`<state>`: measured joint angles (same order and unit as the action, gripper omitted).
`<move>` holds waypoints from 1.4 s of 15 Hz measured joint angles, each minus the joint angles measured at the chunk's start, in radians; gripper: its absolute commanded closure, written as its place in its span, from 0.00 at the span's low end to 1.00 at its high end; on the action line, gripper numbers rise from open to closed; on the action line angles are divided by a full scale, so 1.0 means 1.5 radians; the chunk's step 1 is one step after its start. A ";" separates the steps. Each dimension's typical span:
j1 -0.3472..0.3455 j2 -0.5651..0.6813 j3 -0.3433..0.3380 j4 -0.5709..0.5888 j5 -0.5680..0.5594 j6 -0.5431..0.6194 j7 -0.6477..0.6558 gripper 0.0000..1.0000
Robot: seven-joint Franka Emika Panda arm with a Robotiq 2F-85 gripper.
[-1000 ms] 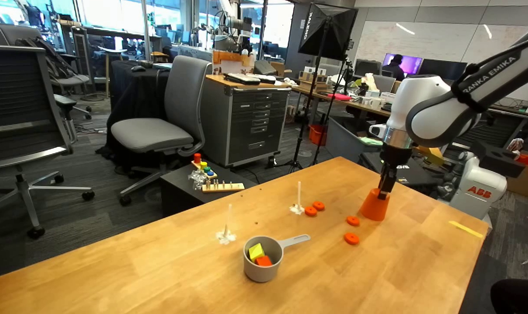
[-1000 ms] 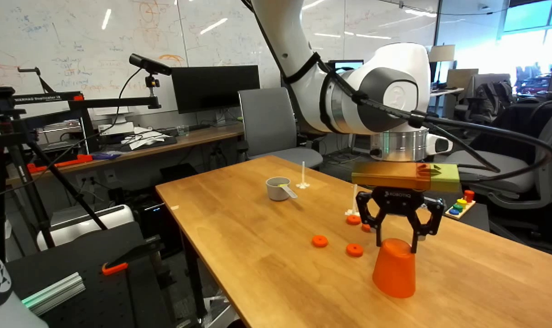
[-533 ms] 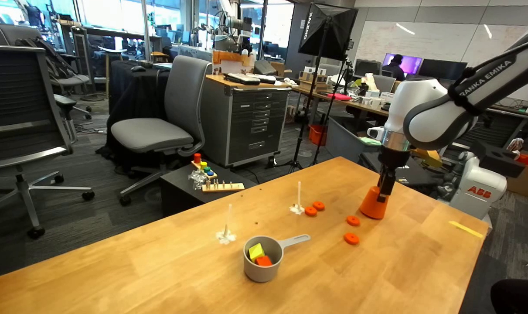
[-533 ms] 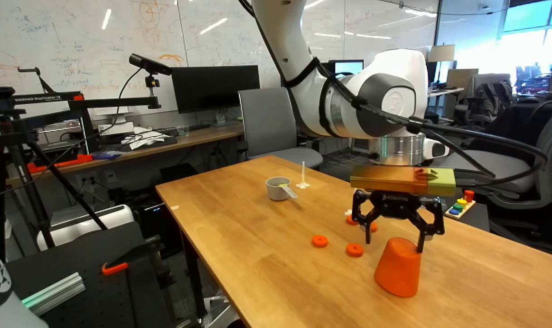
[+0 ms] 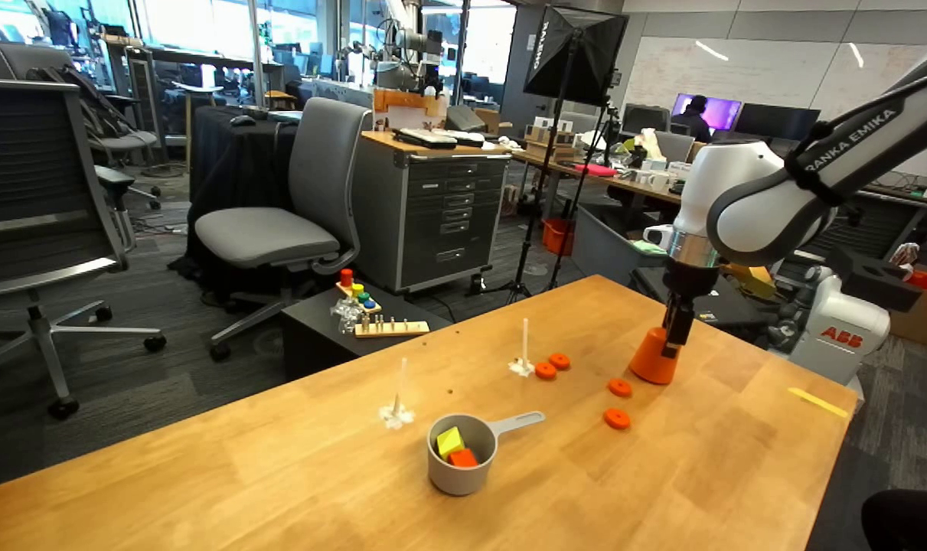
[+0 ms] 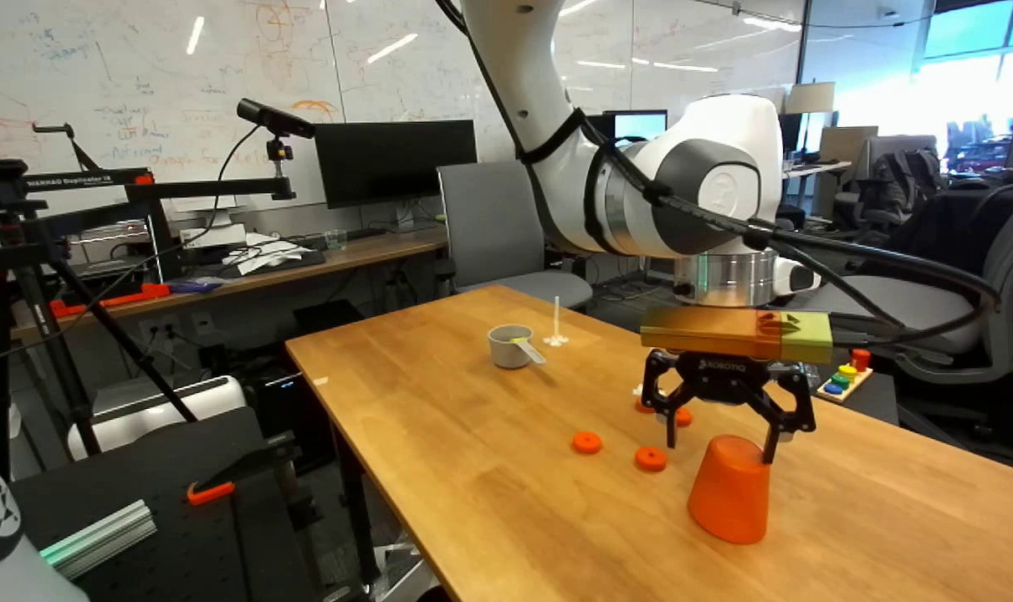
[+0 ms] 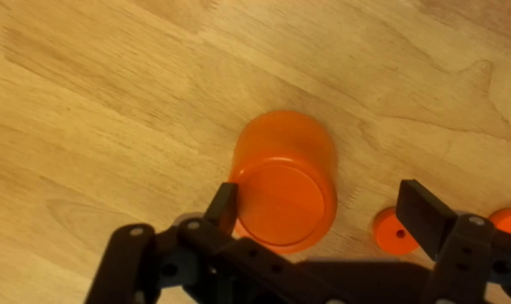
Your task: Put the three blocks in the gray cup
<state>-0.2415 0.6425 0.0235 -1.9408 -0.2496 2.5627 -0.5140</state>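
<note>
Spread gripper (image 6: 720, 451) stands well apart from gray cup (image 5: 458, 480)

A yellow-green block (image 5: 449, 441) and an orange-red block (image 5: 463, 458) sit inside the gray cup on the wooden table (image 5: 302, 490), well across from the gripper, with the cup's handle (image 5: 518, 421) turned roughly toward it in an exterior view. The jaws stand wide apart on either side of the narrow upper end of an orange tapered cup (image 6: 729, 502). In the wrist view, one finger (image 7: 225, 207) sits right at that cup's wall, whether touching or just beside it hard to tell, while the opposite finger (image 7: 424, 215) stands clear, partly covering an orange disc (image 7: 388, 236) on the table.

A second earlier, the jaws were closer together, with a finger at each side of the orange tapered cup; they have since parted, and the gripper has shifted slightly sideways. The orange tapered cup has shifted a little on the table. The gray cup and the two blocks in it lie just as they did. Unmoved as well are two white pegs (image 5: 525, 340), upright, one near the gray cup, the other farther off beside a pair of orange discs.
</note>
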 measured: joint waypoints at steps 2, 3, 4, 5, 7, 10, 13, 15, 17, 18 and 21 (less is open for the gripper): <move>0.002 0.000 0.001 -0.001 0.000 0.000 0.000 0.00; 0.004 0.000 0.002 -0.001 0.000 0.000 0.000 0.00; 0.006 0.000 0.002 -0.001 0.000 0.000 0.000 0.00; 0.010 -0.001 0.003 -0.001 0.000 0.000 0.000 0.00; 0.016 -0.005 0.003 -0.002 0.000 0.000 0.000 0.00; 0.021 -0.013 0.003 -0.004 0.000 0.000 0.000 0.00; 0.020 -0.015 -0.001 -0.004 0.000 0.000 0.000 0.00; 0.017 -0.015 -0.003 -0.005 0.000 0.000 0.000 0.00; 0.013 -0.016 -0.006 -0.005 0.000 0.000 0.000 0.00; 0.012 -0.017 -0.008 -0.005 0.000 0.000 0.000 0.00; 0.005 -0.021 -0.013 -0.006 0.000 0.000 0.000 0.00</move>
<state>-0.2341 0.6116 0.0039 -1.9496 -0.2495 2.5627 -0.5135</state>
